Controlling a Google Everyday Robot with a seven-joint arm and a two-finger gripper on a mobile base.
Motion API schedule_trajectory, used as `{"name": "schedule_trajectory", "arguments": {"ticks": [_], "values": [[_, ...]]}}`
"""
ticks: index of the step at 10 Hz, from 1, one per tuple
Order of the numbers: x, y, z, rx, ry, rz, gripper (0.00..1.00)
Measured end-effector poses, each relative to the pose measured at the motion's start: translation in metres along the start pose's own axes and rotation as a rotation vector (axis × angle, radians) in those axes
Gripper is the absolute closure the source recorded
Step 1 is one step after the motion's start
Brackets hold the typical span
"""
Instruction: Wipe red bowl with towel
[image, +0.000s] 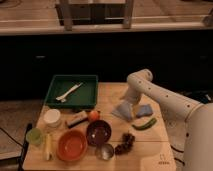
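My gripper (126, 105) hangs at the towel (120, 113), beside the sponge (144, 110); the red bowl (72, 145) sits well apart.

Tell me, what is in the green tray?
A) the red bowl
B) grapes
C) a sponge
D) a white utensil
D: only a white utensil lies in the green tray. The gripper is not there; it is down at the towel, to the tray's right.
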Motion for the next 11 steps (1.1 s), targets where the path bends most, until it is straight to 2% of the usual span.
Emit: {"name": "schedule_trajectory", "arguments": {"ticks": [6, 11], "values": [[-0.011, -0.011, 0.002, -0.002, -0.016, -0.047, 0.2], [-0.01, -0.014, 0.019, -0.024, -0.034, -0.048, 0.2]]}}
